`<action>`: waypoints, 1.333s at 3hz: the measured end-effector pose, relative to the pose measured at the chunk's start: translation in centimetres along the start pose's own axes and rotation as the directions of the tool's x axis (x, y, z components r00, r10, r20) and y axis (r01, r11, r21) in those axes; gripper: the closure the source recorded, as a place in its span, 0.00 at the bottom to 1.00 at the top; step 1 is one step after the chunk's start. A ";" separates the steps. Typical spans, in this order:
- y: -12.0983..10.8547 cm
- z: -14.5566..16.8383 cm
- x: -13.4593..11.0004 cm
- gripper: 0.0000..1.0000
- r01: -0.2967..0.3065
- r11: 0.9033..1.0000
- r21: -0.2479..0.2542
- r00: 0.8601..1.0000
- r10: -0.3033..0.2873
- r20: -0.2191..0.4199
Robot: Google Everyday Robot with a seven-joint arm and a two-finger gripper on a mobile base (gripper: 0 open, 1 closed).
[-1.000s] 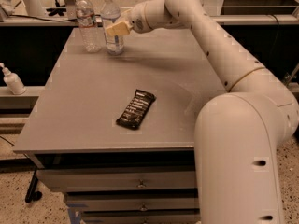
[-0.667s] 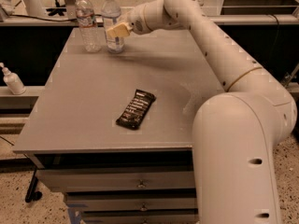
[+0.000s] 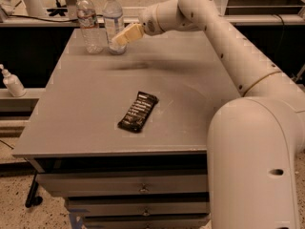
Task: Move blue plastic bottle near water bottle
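Note:
The blue plastic bottle (image 3: 113,19), with a white cap and a tall pale label, stands upright at the back left of the grey table (image 3: 86,123). The water bottle (image 3: 88,25), slimmer and with a reddish label band, stands upright just left of it, a small gap apart. My gripper (image 3: 123,36) reaches in from the right on the white arm and sits against the right side of the blue bottle's lower body, partly overlapping it.
A dark snack bar wrapper (image 3: 138,111) lies in the middle of the table. A white pump bottle (image 3: 12,82) stands on a shelf left of the table. My arm's large body (image 3: 257,161) fills the right foreground. Drawers sit under the tabletop.
My gripper has shifted slightly to the right and toward the camera. Both bottles stand where they were.

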State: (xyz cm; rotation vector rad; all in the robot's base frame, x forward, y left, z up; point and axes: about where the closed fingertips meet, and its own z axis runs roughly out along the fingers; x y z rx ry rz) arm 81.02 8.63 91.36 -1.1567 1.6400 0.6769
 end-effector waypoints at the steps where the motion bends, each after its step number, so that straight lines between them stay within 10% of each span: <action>1: -0.3 -3.6 0.8 0.00 -0.026 1.000 0.006 0.999 0.026 0.034; 4: -1.6 -11.6 1.6 0.00 0.061 0.996 -0.061 0.990 -0.053 0.132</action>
